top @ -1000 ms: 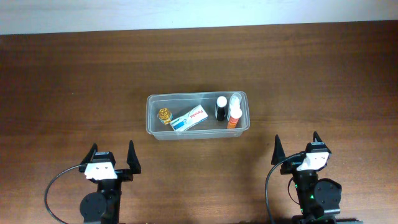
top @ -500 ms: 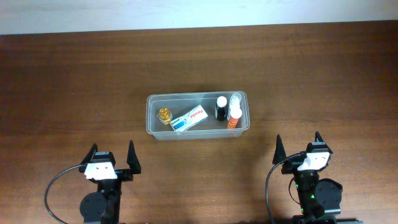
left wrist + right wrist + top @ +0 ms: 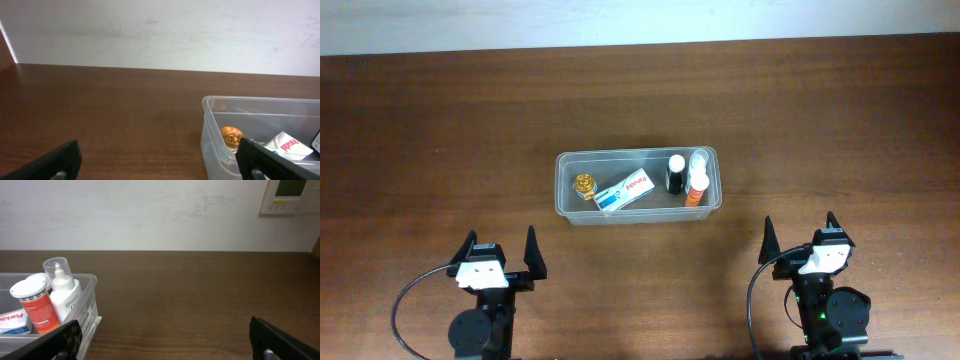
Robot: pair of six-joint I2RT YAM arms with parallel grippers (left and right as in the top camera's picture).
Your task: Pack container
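Note:
The clear plastic container (image 3: 563,203) sits mid-table. Inside it lie a gold-capped small jar (image 3: 584,185), a white and blue box (image 3: 623,192), a black bottle with a white cap (image 3: 675,173), an orange bottle (image 3: 696,189) and a clear-capped white bottle (image 3: 699,160). My left gripper (image 3: 501,253) is open and empty near the front edge, left of the container. My right gripper (image 3: 798,232) is open and empty at the front right. The container shows in the left wrist view (image 3: 212,137) and the right wrist view (image 3: 87,305).
The brown wooden table (image 3: 440,130) spreads around the container. A white wall (image 3: 150,215) stands behind the table, with a wall panel (image 3: 291,195) at the upper right.

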